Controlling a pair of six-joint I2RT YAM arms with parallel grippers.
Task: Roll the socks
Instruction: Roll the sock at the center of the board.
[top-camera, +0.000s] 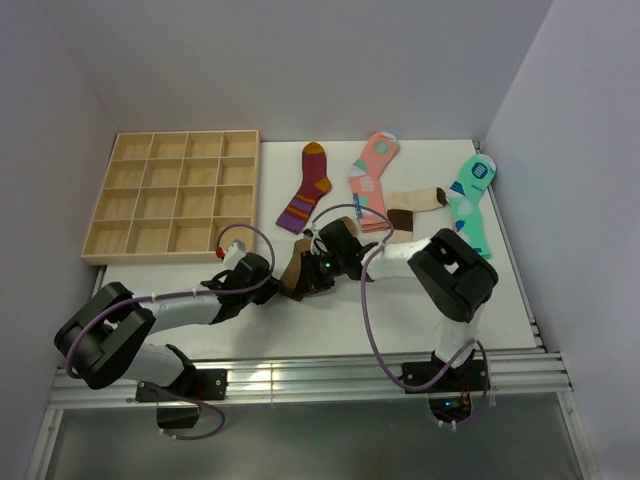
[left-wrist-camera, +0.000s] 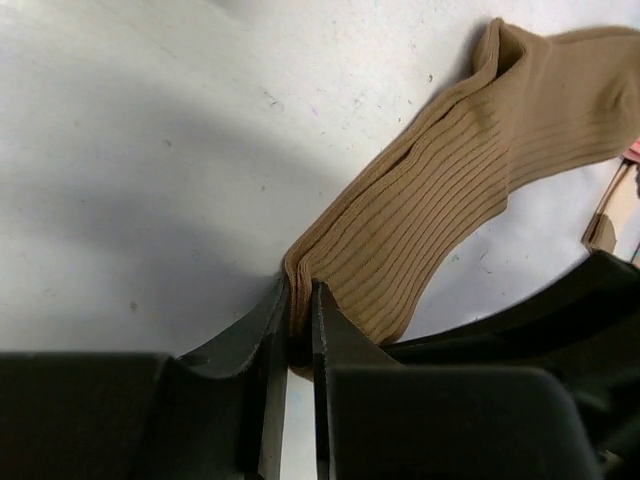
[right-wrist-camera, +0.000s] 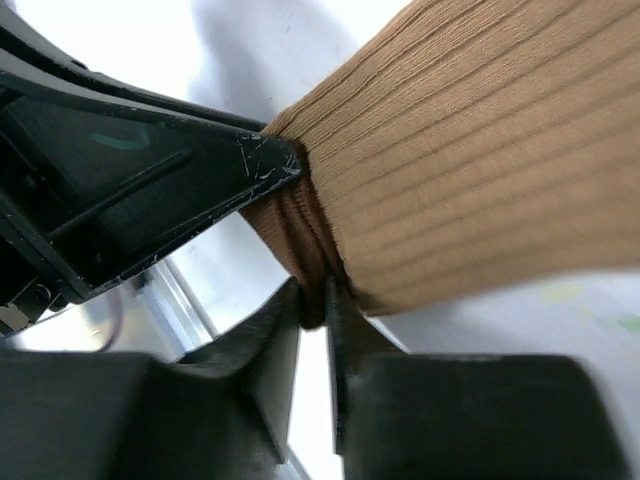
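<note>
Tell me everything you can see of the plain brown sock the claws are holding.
The brown sock is tan ribbed knit, doubled over on itself. It lies mostly flat on the white table. The left claw is shut on its folded end, and the right claw is shut on a bunched edge close by.

— What is the brown sock (left-wrist-camera: 450, 200) made of?
— Ribbed knit cloth, matt.
— And the bench (left-wrist-camera: 150, 150)?
— Smooth white, lightly scuffed and speckled.
— The left end effector (left-wrist-camera: 300, 300)?
— Matt black, probably plastic, with a scratched tip.
— The tray (top-camera: 150, 255)?
— Pale, unpainted wood with a dull finish.
</note>
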